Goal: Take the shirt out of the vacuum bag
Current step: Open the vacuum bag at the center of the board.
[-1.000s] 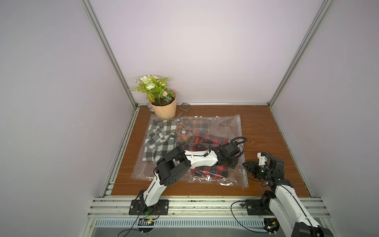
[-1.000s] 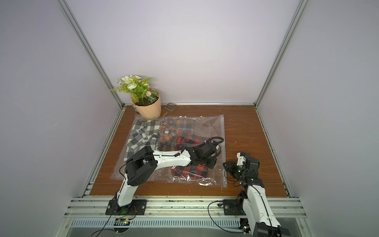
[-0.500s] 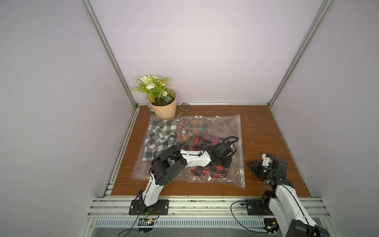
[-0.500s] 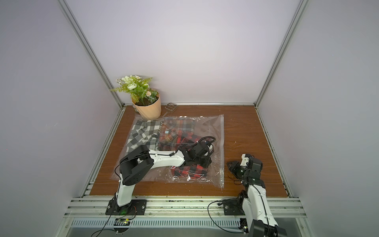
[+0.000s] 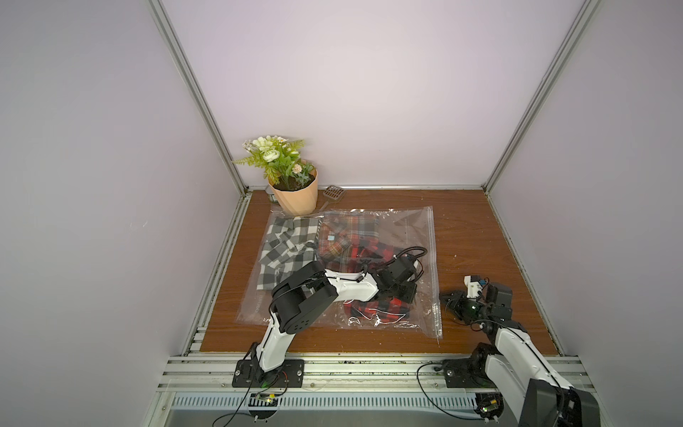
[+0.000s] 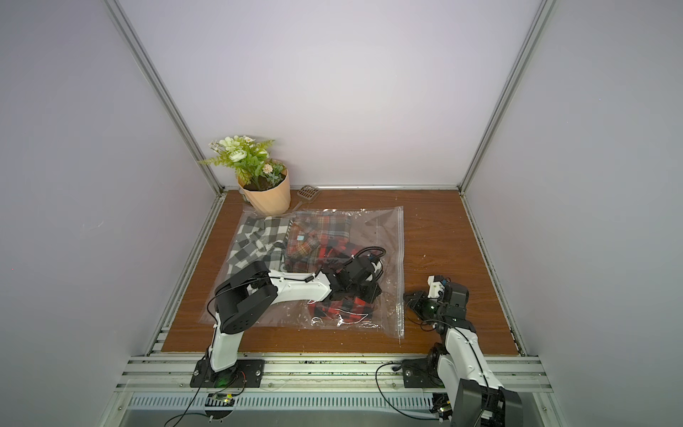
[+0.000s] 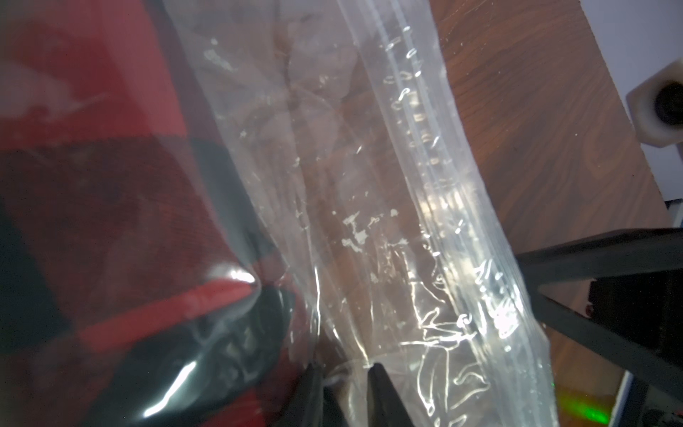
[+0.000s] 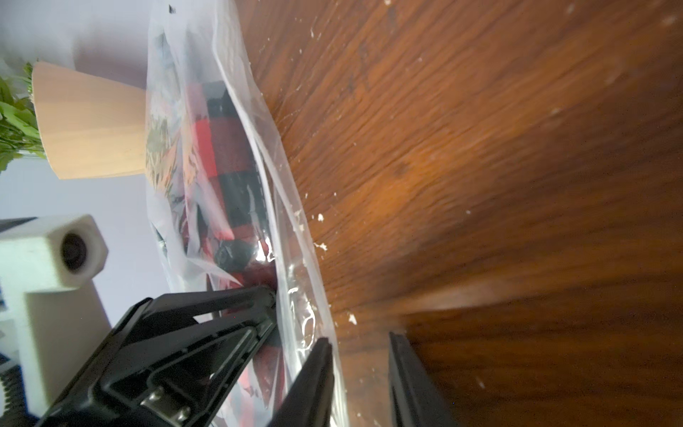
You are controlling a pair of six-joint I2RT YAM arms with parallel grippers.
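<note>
In both top views I look down into a booth with plain lilac walls and metal corner rails. The counter (image 5: 480, 229) is dark brown wood. A flower pot (image 5: 295, 194) stands in the far left corner, with a small slotted scoop (image 5: 333, 192) just beside it. The vacuum bag (image 5: 403, 231) lies flat across the middle, its zip strip (image 5: 433, 266) on the side facing the right arm. Under the film I see a black and white shirt (image 5: 288, 251) on the left and a red and black shirt (image 5: 384, 307) nearer the zip, both inside the bag.

The left arm folds at the elbow and lies across the bag, with the left gripper (image 5: 407, 299) pointing down onto it near the zip side. The right arm is bent low, the right gripper (image 6: 409, 297) close to the counter with its tips just at the bag's edge.

In the left wrist view the left gripper (image 7: 343, 373) is narrow, with a crinkled fold of bag film caught between its fingers. Red and black cloth sits under the film to one side, and bare wood shows beyond the zip strip.

In the right wrist view the right gripper (image 8: 358, 369) stands partly open. Crumb-flecked counter shows in the gap and the bag's edge brushes one finger, but nothing is clamped.
</note>
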